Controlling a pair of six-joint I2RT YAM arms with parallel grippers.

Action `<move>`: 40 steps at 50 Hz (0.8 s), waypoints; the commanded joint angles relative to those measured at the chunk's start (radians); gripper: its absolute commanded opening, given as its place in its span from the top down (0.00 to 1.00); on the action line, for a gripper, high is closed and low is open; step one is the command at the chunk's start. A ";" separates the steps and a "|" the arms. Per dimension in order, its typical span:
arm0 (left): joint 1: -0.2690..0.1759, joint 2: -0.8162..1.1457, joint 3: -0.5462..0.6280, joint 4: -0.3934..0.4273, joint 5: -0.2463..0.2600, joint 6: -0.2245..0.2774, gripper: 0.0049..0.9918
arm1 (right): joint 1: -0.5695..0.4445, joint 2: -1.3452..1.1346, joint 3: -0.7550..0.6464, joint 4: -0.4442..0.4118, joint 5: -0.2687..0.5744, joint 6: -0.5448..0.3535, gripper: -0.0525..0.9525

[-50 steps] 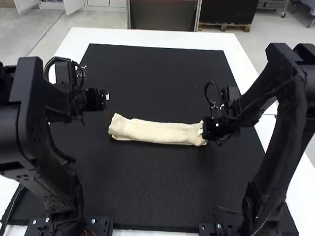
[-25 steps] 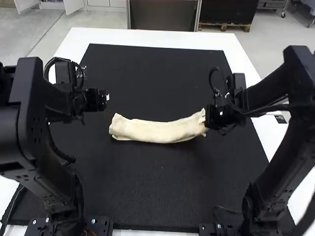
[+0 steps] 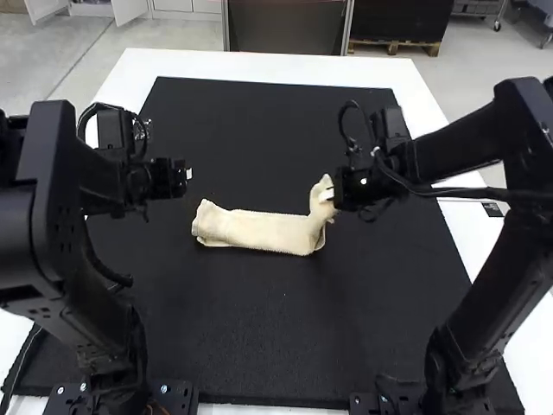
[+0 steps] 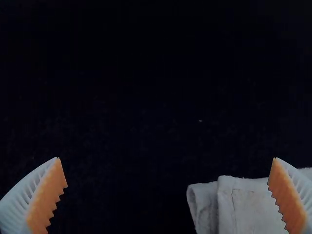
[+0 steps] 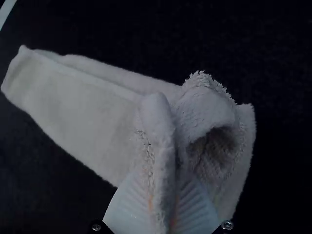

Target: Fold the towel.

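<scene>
The cream towel [image 3: 259,231] lies as a narrow folded strip on the black mat, its right end lifted and bent up. My right gripper [image 3: 330,195] holds that raised end. In the right wrist view my right gripper [image 5: 163,204] is shut on a fold of the towel [image 5: 87,102], and the rest stretches away from it. My left gripper [image 3: 187,174] hangs just beyond the towel's left end, apart from it. Seen from its own wrist, my left gripper [image 4: 166,158] is open with nothing between its fingers, and the towel [image 4: 251,207] lies below one of them.
A black mat [image 3: 259,337] covers most of the white table [image 3: 259,65]. The left arm stands over the mat's left side, and the right arm extends in over its right side.
My right gripper has risen and moved toward the middle, bringing the towel's right end up and leftward. The left arm has kept still.
</scene>
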 commanded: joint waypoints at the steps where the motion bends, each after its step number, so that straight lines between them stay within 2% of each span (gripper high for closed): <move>1: 0.032 -0.045 0.013 0.002 0.014 -0.007 0.02 | 0.052 0.023 0.044 0.005 -0.018 0.035 0.97; 17: 0.075 -0.079 -0.008 -0.021 0.017 0.005 0.02 | 0.172 0.125 0.123 0.057 -0.018 0.042 0.97; 40: 0.073 -0.151 -0.077 0.005 0.017 -0.006 0.02 | 0.314 0.264 0.317 0.078 -0.027 0.052 0.97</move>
